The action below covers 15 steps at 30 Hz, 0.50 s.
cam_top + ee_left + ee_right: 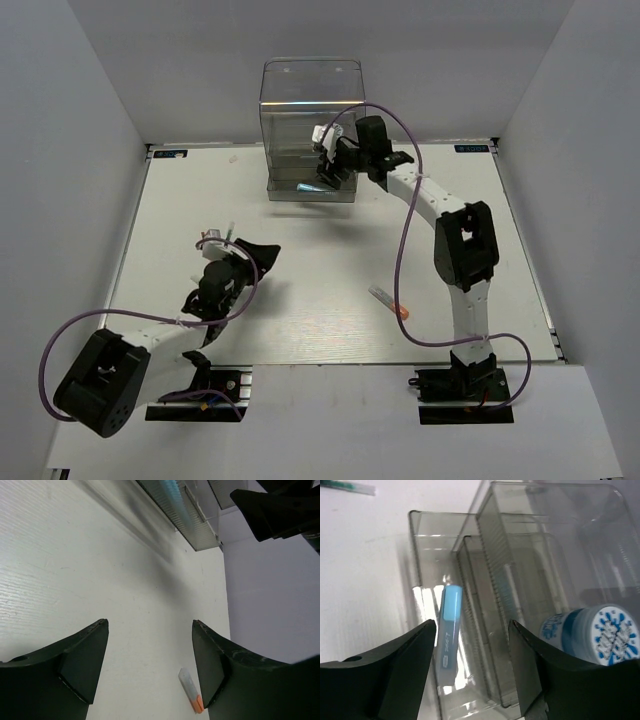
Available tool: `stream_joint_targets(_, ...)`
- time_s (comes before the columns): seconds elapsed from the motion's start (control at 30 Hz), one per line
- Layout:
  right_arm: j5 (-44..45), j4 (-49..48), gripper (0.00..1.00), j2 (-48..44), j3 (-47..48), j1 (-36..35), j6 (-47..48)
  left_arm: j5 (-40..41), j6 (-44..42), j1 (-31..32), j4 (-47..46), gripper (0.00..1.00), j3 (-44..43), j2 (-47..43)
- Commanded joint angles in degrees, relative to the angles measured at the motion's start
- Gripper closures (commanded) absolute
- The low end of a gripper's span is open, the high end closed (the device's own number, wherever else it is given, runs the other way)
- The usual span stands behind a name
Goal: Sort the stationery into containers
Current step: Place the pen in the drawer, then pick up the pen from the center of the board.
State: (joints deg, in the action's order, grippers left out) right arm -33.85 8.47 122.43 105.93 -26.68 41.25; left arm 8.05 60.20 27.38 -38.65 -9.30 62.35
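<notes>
The light-blue-ended tube (449, 630) lies flat in a clear drawer (422, 570). That drawer is pulled out at the bottom of the tall clear cabinet (310, 95). From the top camera the tube (308, 186) shows as a small blue bit low at the cabinet's front.

The right fingers (472, 625) hang just over that drawer. They are spread apart and hold nothing. The tube shows in the gap between them, down below, and they do not touch it. From above, the right fingers (328, 165) are right up against the front of the cabinet.

The blue-and-white roll (602, 637) sits inside the cabinet, off to the side of the tube. I cannot tell which drawer it is in.

A thin teal pen (345, 486) lies on the white table (320, 250) outside the cabinet.

The clear orange-capped tube (390, 303) lies on the table, well away from the cabinet and near the right arm's lower part. The left wrist camera sees it too (190, 690), just beside one black finger.

The left fingers (150, 622) are open wide with the table and the orange-capped tube showing between them. In the top view the left fingers (255, 255) are over the table's left half, well apart from the cabinet.
</notes>
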Motion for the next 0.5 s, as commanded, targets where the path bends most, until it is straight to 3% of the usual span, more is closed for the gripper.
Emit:
stream_joint_targets(0.0,-2.4,-4.3,0.34,-6.7,-3.3,0.1,-0.1,-3.0,-1.5,0.0,2.0,0.22,-3.3,1.5)
stream_joint_targets(0.1,-2.9,-6.3,0.38,-12.8,-9.9,0.4,-2.4,-6.6,-1.5,0.5,2.6,0.21,-6.5,6.1)
stream_joint_targets(0.13,-2.3,-6.1,0.43,-14.0,-11.2,0.7,-2.8,-7.4,-1.5,0.5,3.5,0.17,-9.0,9.0)
stream_joint_targets(0.2,-2.1,-4.5,0.51,-18.7,-16.1,1.3,-4.3,-10.9,-1.5,0.5,6.3,0.17,-13.7,12.2)
stream_joint_targets(0.23,-1.8,-2.2,0.6,-19.8,-18.3,1.4,-4.3,-12.1,-2.1,0.5,6.9,0.15,-15.1,13.7)
stream_joint_targets(0.3,-1.7,3.2,0.66,-23.3,-21.2,2.0,-4.3,-14.6,-2.1,1.0,8.1,0.15,-18.8,17.7)
stream_joint_targets(0.33,-2.3,10.5,0.68,-24.0,-22.7,2.2,-3.2,-15.1,-2.1,1.0,9.3,0.15,-19.9,18.7)
stream_joint_targets(0.4,-2.5,16.1,0.69,-25.9,-25.7,2.5,-0.2,-15.1,-3.9,1.6,11.0,0.15,-22.5,20.6)
stream_joint_targets(0.47,-2.1,26.1,0.61,-26.8,-28.7,2.8,1.4,-15.6,-6.4,2.2,13.2,0.15,-25.4,21.3)
